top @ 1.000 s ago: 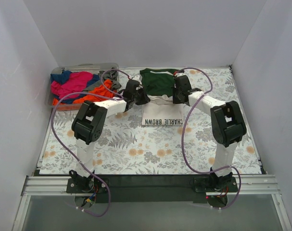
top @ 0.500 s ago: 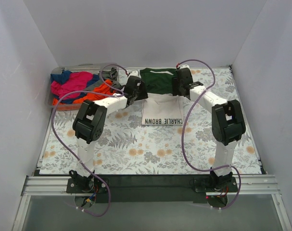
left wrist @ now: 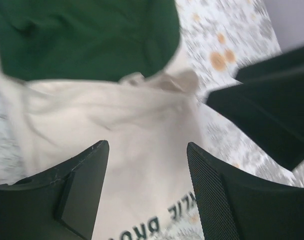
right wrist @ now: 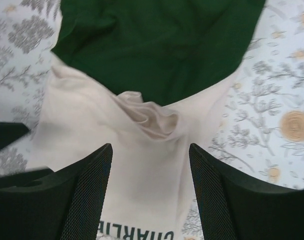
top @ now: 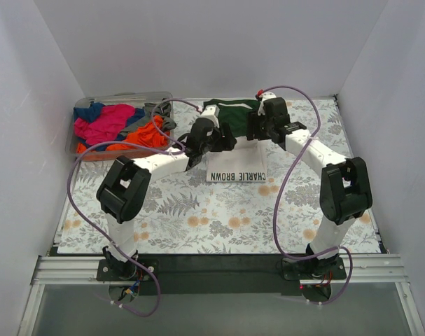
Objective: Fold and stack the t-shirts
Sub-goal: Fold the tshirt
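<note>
Top view: cream t-shirt (top: 234, 170), its green part on top, upper centre on the floral counter (top: 198, 217). Magenta, orange, blue tees (top: 117, 124) piled in clear bin (top: 121, 96), upper left. Left pincer (top: 216, 140) and right pincer (top: 256, 129) over the shirt's sides.
Left wrist: left pincer (left wrist: 146, 185) released, cream cloth below.
Right wrist: right pincer (right wrist: 150, 195) released, same shirt underneath, nothing gripped.

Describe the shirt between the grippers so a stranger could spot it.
On the floral table, look at the far middle, right of the clear bin of bright tees. The cream t-shirt there alone has dark green cloth and dark lettering.
</note>
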Motion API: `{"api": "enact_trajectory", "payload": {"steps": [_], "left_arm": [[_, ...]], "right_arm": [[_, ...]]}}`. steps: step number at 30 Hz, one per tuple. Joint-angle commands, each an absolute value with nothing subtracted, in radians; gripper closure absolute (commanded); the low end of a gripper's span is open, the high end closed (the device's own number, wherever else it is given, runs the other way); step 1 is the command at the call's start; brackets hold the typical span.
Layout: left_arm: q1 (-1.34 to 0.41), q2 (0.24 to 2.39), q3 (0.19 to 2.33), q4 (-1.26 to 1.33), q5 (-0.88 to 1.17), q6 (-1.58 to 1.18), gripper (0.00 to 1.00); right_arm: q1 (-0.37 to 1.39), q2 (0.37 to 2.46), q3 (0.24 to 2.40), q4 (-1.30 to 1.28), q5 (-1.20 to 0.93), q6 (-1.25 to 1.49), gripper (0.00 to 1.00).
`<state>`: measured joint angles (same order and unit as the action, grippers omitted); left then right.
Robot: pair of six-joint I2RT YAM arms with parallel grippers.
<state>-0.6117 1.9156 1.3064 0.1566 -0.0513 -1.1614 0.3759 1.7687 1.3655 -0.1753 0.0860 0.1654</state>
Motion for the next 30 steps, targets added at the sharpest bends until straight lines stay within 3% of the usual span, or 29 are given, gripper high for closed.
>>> {"api": "enact_trajectory", "payload": {"steps": [1,16,30], "left_arm": [[-0.630,1.891,1.223,0.262,0.118,-1.221,0.41],[-0.655,1.997,1.022,0.410,0.206,-1.285,0.47],[-0.675,2.043,0.887,0.449,0.156,-1.284,0.48]], "right_arm": [[0.377,1.778,1.345,-0.133,-0.100,0.189,0.43],[0.377,1.925,1.405,-0.138,-0.242,0.203,0.44],[0.377,2.166,1.703,-0.230,-0.005,0.190,0.45]]}}
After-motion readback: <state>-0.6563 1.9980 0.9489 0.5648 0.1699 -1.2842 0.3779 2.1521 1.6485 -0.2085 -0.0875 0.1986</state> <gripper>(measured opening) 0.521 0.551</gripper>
